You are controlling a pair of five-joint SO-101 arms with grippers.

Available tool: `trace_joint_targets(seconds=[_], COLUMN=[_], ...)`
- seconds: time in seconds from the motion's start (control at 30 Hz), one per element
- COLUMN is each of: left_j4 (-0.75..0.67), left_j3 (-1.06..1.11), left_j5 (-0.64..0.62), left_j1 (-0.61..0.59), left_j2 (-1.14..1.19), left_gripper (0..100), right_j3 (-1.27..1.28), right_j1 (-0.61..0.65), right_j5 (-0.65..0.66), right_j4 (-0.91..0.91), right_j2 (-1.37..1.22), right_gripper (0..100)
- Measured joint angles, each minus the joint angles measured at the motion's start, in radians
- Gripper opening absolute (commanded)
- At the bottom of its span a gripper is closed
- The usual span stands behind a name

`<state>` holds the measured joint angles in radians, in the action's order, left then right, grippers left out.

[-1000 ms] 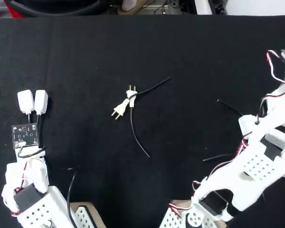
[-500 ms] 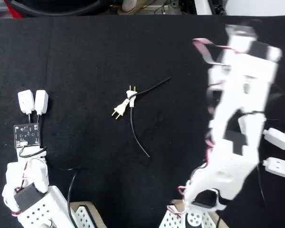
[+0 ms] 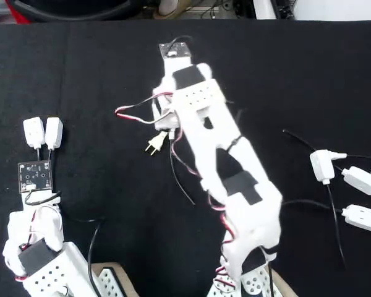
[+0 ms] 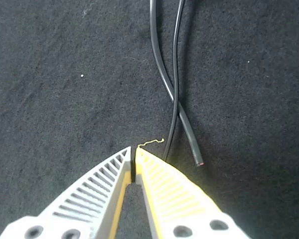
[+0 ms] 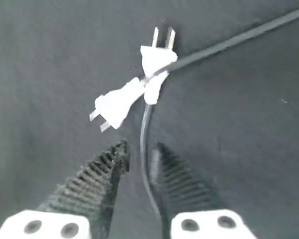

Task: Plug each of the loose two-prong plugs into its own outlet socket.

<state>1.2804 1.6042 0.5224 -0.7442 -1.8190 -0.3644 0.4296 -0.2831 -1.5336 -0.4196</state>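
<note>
Two white two-prong plugs lie crossed on the black table: one (image 5: 157,55) with prongs pointing away from my gripper, the other (image 5: 117,104) angled beside it, also seen as a plug (image 3: 153,144) in the high view. My right gripper (image 5: 139,149) hovers just short of them, open a little, with a black cord (image 5: 145,124) running between its dark fingers. The right arm (image 3: 198,105) stretches over the plugs in the high view. My left gripper (image 4: 134,152) is shut on nothing, close above the cloth beside two black cords (image 4: 174,74). The left arm (image 3: 34,247) sits at the near left.
Two white outlet blocks (image 3: 43,132) stand side by side at the left. Several more white outlet blocks (image 3: 323,166) with black cords lie at the right edge. A loose cord end (image 4: 197,160) lies near the left fingertips.
The right arm has swung from the table's right side across to the middle, over the plugs, uncovering the outlet blocks at the right. The left arm has stayed still.
</note>
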Motion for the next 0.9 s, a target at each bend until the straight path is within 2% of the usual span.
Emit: trace_joint_targets(seconds=[0.2,0.4,0.63,0.8,0.9], left_j4=[0.000,0.000,0.000,0.000,0.000], left_j3=[0.000,0.000,0.000,0.000,0.000], left_j5=[0.000,0.000,0.000,0.000,0.000], left_j1=[0.000,0.000,0.000,0.000,0.000], left_j2=[0.000,0.000,0.000,0.000,0.000], left_gripper=[3,3,3,3,3], right_j3=[0.002,0.000,0.000,-0.002,-0.002], right_j1=[0.026,0.084,0.084,0.084,0.087], right_j5=[-0.123,-0.196,-0.210,-0.213,-0.213], right_j4=[0.141,0.180,0.181,0.181,0.184], right_j2=[-0.157,-0.232,-0.261,-0.269,-0.270], right_gripper=[5.3,5.3,5.4,13.9,13.0])
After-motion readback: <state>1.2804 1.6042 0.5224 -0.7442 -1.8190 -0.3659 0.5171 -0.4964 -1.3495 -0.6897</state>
